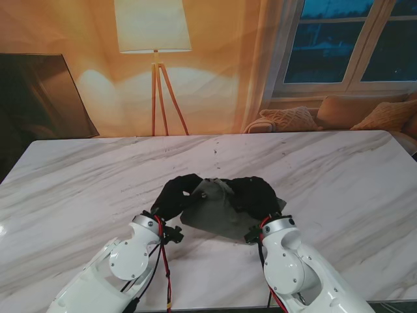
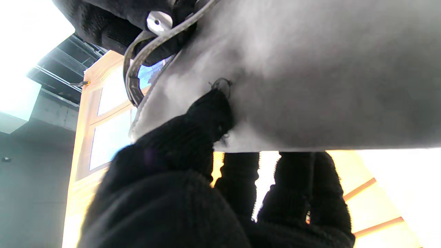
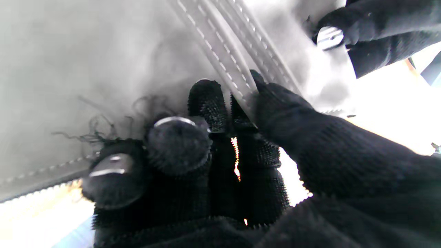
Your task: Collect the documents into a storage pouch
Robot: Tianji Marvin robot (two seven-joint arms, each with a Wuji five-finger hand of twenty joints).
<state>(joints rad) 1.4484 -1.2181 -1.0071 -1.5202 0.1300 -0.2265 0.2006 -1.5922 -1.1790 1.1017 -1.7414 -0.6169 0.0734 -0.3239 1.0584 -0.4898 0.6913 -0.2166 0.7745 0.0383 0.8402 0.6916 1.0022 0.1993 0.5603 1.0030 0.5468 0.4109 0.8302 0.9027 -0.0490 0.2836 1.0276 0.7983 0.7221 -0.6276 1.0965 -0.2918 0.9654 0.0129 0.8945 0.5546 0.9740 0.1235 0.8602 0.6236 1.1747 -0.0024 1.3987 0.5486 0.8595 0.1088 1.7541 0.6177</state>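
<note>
Centrally, near the edge closest to me, a flat grey felt-like storage pouch (image 1: pixel 218 212) is held between both black-gloved hands over the white marble-patterned surface (image 1: pixel 339 176). Whether its lower edge touches the surface cannot be told from the stand's view. The left hand (image 1: pixel 174 197) is closed on the pouch's left side — in its wrist view a gloved finger (image 2: pixel 210 113) presses against the grey fabric (image 2: pixel 310 75), with other fingers behind the pouch's edge. The right hand (image 1: pixel 256 194) is closed on the pouch's right side — its wrist view shows the fingertips (image 3: pixel 206 100) bunched against the fabric beside a stitched seam or zip band (image 3: pixel 224 55). Loose dark threads (image 3: pixel 103 124) trail from the glove there. A small round silver fingertip shows beside a strap near the pouch's upper corner, with the other hand's glove around it. No documents can be made out in any view. Beyond the surface stand a floor lamp with a cream shade and wooden tripod legs (image 1: pixel 155 39), a window (image 1: pixel 352 42) and cushions (image 1: pixel 293 119).
</note>
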